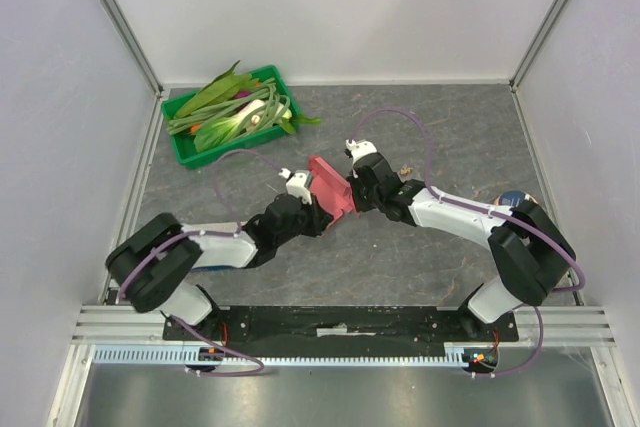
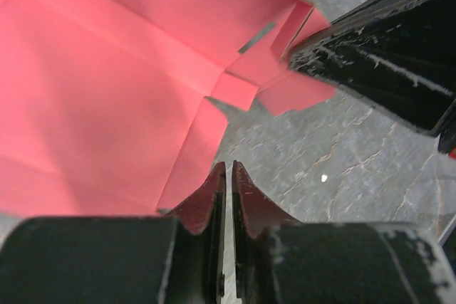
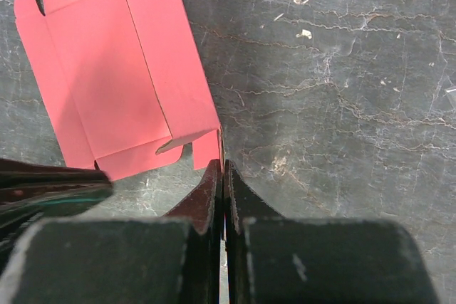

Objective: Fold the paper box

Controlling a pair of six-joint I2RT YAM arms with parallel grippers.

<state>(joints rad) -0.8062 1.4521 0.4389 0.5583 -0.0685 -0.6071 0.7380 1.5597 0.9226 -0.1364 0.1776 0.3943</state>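
Note:
The pink-red paper box (image 1: 328,185) lies partly unfolded in the middle of the table, between my two grippers. My right gripper (image 3: 223,163) is shut on a small flap at the box's near corner, and the flap's thin edge runs straight into the jaws. The box's panels (image 3: 114,69) spread up and to the left of it. My left gripper (image 2: 229,165) has its jaws almost together, leaving only a thin slit in which I see no paper. The box (image 2: 107,83) lies just left of its left finger. The right gripper's fingers (image 2: 370,55) pinch the flap at the upper right.
A green tray (image 1: 190,159) of long green vegetables (image 1: 235,112) stands at the back left. A small blue and white object (image 1: 512,197) lies by the right arm. White walls enclose the grey table on three sides. The left gripper's fingers (image 3: 57,183) lie next to the box's lower flap.

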